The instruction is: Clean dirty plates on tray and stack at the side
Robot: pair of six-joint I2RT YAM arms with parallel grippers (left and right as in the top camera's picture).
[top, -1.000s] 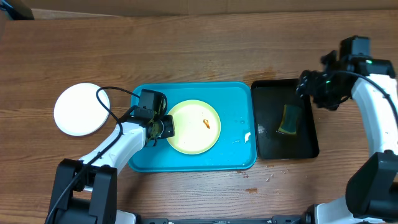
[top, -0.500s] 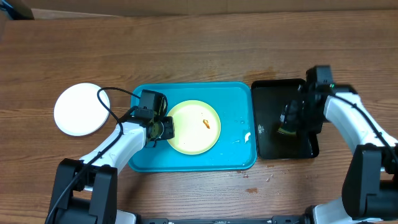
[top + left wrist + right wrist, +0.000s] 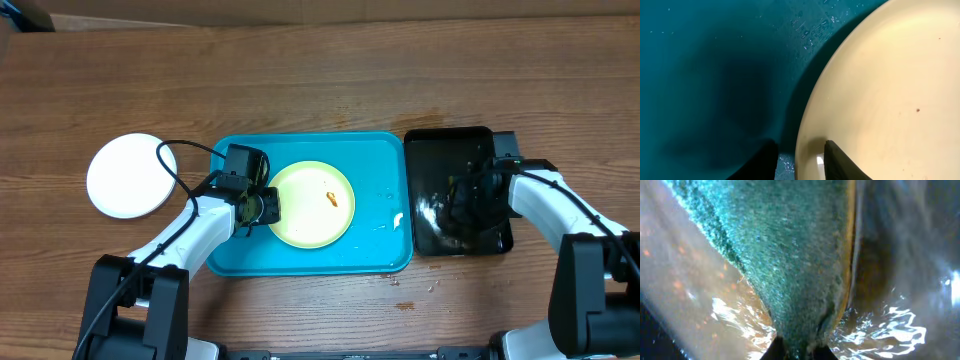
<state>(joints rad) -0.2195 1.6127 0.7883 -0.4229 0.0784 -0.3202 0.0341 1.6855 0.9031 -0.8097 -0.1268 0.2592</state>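
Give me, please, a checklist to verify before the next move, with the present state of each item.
1. Right end effector shut on the sponge: ok.
2. Sponge lifted out of the black tray: not ok, it is down in the wet tray.
3. Left end effector clamps the yellow-green plate: not ok, the fingers straddle the rim, apart.
4. Smear uncovered for wiping: ok.
5. Plate inside the blue tray: ok.
6. White plate on the table at the side, as stack place: ok.

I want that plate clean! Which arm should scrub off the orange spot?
Right. The right gripper pinches the sponge; the left gripper only straddles the plate at its rim, jaws open.
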